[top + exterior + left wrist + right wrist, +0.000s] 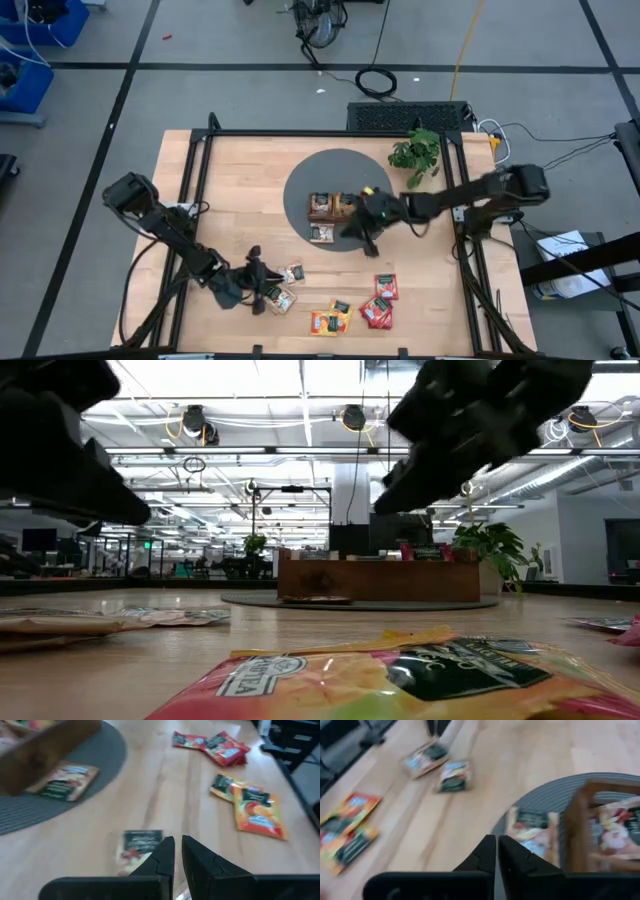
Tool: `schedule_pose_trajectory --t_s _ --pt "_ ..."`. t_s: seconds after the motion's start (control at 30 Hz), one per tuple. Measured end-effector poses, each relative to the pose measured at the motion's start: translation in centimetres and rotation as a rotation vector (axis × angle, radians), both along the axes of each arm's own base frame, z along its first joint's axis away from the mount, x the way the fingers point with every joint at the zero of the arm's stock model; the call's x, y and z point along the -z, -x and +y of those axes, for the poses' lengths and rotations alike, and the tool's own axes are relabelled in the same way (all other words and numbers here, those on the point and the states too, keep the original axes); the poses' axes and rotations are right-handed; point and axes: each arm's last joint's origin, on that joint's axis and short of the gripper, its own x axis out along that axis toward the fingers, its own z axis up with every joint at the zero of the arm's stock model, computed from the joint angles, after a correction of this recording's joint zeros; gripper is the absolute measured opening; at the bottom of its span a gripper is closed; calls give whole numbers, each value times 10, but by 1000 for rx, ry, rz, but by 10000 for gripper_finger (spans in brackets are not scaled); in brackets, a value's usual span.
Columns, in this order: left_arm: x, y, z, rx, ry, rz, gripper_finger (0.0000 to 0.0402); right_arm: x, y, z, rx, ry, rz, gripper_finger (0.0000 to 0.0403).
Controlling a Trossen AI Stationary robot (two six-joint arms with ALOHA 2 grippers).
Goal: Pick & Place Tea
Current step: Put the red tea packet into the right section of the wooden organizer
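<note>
While left gripper point(262, 283) hovers slightly open near sachets point(283, 287) on bench point(230, 200), right gripper point(368, 232) hangs closed, empty, beside tray point(333, 206)

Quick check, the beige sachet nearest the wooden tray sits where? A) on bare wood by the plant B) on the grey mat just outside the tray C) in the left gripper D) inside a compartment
B: the beige sachet lies flat on the grey mat, just outside the wooden tray.
</note>
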Motion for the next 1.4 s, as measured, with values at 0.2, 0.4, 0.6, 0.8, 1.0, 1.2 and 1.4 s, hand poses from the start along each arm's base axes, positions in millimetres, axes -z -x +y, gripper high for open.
schedule_pose_trajectory --t_s 0.2,0.4,0.6,0.8,1.0,1.2,1.4 --pt "-18 -22 -1 61 -9 -31 42 -10 27 57 -86 123 64 2" --pt "-44 -47 -2 155 -39 -84 42 -7 50 97 -83 168 117 1" --pt "-52 -65 13 154 -36 -88 42 -1 74 129 -73 187 81 1" --pt "-39 -92 21 196 -6 -46 42 -2 96 160 -139 92 -9 1" --pt "-25 -131 18 301 31 -5 42 9 107 194 -238 9 -72 0" --pt "-18 -162 10 335 -13 -22 42 33 107 212 -257 -23 -65 0" --pt "-17 -164 11 333 -23 -18 42 49 99 206 -194 -19 3 0"
